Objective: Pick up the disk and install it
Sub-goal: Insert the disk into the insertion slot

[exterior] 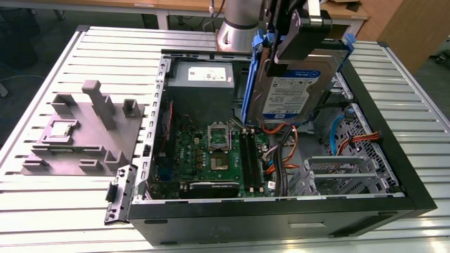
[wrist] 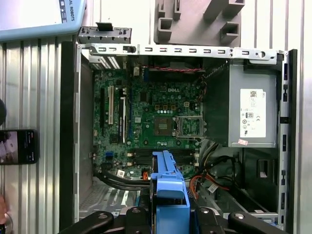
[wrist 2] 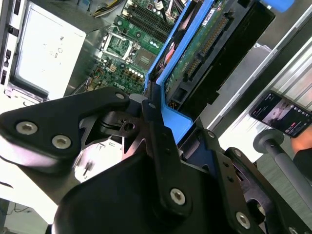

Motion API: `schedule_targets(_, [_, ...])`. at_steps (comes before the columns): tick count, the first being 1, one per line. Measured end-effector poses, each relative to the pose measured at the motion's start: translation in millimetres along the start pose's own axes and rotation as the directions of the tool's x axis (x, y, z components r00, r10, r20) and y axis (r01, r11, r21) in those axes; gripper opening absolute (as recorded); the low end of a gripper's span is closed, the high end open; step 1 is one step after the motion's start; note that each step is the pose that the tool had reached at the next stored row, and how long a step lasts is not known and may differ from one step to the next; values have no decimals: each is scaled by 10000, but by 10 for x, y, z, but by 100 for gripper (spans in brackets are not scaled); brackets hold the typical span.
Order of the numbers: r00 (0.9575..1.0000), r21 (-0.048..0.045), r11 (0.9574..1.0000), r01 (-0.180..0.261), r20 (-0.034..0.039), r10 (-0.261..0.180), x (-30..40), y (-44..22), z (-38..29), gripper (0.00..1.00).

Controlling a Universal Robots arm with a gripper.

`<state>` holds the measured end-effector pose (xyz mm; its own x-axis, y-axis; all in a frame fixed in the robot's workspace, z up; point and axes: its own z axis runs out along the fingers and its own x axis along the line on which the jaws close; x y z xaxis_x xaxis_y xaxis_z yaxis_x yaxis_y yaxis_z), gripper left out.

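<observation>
Gripper (wrist 2: 175,124) clamped on the blue carrier (wrist: 168,195) of the disk (exterior: 294,95), which hangs nearly upright above the open computer case (exterior: 281,216), label facing the exterior camera. Beneath it lie the green motherboard (exterior: 211,155) and orange cables (exterior: 281,153); the grey power supply (exterior: 204,79) lies to the exterior view's left of the disk. Case rests on a slatted surface (exterior: 70,211).

Arm (exterior: 235,23) near vertical, gripper (exterior: 292,52) pointing downward, fingers (wrist 2: 158,131) clamped on the disk (exterior: 295,95)
</observation>
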<state>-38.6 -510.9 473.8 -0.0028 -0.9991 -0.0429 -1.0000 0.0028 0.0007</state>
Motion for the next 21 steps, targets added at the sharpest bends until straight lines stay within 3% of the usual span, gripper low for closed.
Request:
schedule_targets(5, [10000, 0, 10000, 0, 1, 0, 51, 0, 0, 37])
schedule_targets(21, [10000, 0, 10000, 1, 1, -1, 75, 0, -2, 37])
